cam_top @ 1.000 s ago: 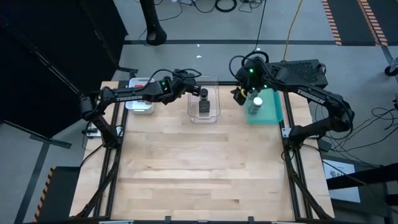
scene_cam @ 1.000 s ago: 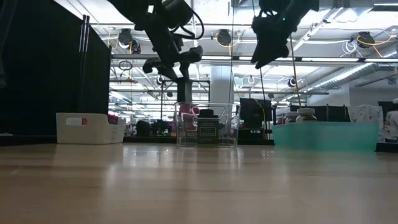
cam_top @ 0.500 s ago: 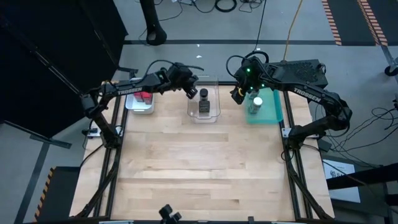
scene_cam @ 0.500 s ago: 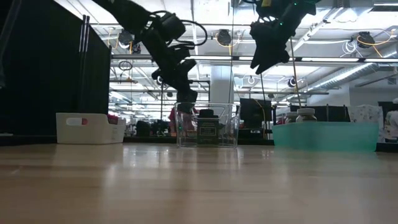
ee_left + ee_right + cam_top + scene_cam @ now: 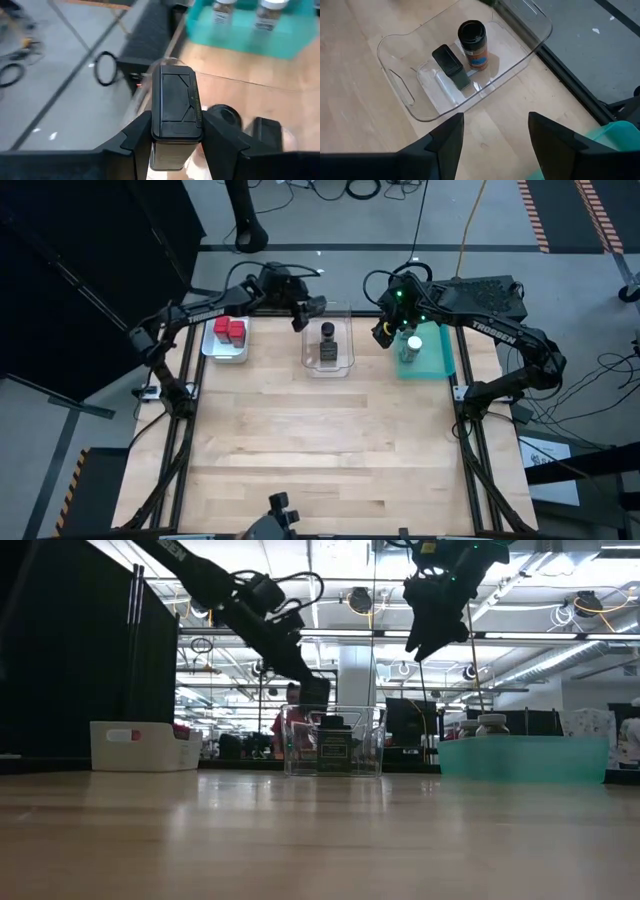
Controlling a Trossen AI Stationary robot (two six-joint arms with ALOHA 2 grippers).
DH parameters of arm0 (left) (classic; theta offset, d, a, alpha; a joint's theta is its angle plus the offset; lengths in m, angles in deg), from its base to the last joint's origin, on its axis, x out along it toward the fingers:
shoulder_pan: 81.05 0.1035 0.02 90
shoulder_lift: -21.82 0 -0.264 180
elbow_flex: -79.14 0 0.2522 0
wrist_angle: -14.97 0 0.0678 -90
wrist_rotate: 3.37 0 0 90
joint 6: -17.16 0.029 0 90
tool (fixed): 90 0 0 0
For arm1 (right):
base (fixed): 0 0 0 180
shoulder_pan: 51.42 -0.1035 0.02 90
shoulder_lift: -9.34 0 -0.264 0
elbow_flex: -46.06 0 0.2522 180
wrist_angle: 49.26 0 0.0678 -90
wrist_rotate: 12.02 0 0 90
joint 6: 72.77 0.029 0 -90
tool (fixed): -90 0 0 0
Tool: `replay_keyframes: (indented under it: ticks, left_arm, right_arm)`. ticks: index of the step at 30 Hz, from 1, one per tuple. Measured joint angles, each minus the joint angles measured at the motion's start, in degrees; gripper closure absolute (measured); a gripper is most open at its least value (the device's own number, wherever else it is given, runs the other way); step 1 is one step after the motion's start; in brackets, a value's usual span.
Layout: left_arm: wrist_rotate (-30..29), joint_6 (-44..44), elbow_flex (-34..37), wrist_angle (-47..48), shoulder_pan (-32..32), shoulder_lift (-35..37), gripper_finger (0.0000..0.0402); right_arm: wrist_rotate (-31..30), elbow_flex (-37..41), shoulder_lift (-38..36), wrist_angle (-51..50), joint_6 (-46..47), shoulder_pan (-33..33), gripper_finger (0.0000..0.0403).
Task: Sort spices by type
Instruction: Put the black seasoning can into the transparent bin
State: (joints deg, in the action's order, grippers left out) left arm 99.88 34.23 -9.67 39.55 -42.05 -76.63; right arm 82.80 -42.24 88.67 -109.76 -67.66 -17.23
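From above, the left hand (image 5: 306, 310) hung at the far corner of the clear tray (image 5: 350, 330), which held a dark jar (image 5: 327, 332) and a tray tin (image 5: 328, 353). The red tins (image 5: 232, 331) sat in the white tray (image 5: 212, 345) and the clear jars (image 5: 409, 345) in the teal tray (image 5: 440, 355), while the right hand (image 5: 383, 330) hovered between the clear and teal trays. Lettering on the arms appeared to read "Trossen". At tabletop (image 5: 320, 830) level, the left hand (image 5: 316, 692) sat just above the clear tray's (image 5: 372, 740) rim; a release there could catch the wall and tip the load outside. The tray tin's (image 5: 333, 747) label was too small to read. The left wrist view showed the fingers (image 5: 135, 135) clamped on a held tin (image 5: 176, 107), tilted, with small yellowish writing along one edge of its lid; lowered straight down, it might strike the dark jar (image 5: 222, 114) close beneath. The right wrist view showed that hand's fingers (image 5: 445, 137) spread and empty, and the dark jar's (image 5: 472, 42) orange label was illegible beside the tray tin (image 5: 451, 65).
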Motion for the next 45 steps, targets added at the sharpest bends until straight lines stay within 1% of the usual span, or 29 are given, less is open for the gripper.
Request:
replay_keyframes:
  ticks: [3,7,12,14,19,26,39,45]
  left_arm:
    - [4.36,1.67,0.02,-0.59,0.76,-1.81,0.0253]
    - [10.98,2.48,0.04,-3.80,1.54,-4.32,0.0253]
    - [11.20,4.77,0.04,-6.22,1.86,-6.85,0.0253]
    - [11.34,6.01,0.04,-5.81,2.12,-7.60,0.0253]
    - [14.55,9.23,0.04,-5.89,2.74,-9.81,0.0253]
    - [15.34,12.21,0.04,-6.14,3.01,-12.14,0.0253]
    - [14.02,12.23,0.02,-6.14,3.44,-15.43,0.0253]
    - [13.91,12.08,0.02,-6.26,3.70,-15.49,0.0253]
  right_arm:
    - [-0.04,0.00,0.00,0.00,0.02,0.00,0.0200]
    - [-0.20,0.00,0.00,-0.14,0.22,0.00,0.0200]
    - [-0.15,0.00,0.00,-0.56,0.23,-0.02,0.0200]
    - [-0.14,0.00,-0.01,-0.94,0.23,-0.02,0.0200]
    - [0.00,0.00,-0.02,-2.33,-0.04,-0.02,0.0200]
    - [-0.02,0.00,-0.02,-3.39,-0.18,-0.02,0.0200]
    - [-0.02,0.00,-0.04,-3.92,-0.18,-0.02,0.0200]
    - [-0.04,0.00,-0.04,-5.09,-0.18,-0.02,0.0200]
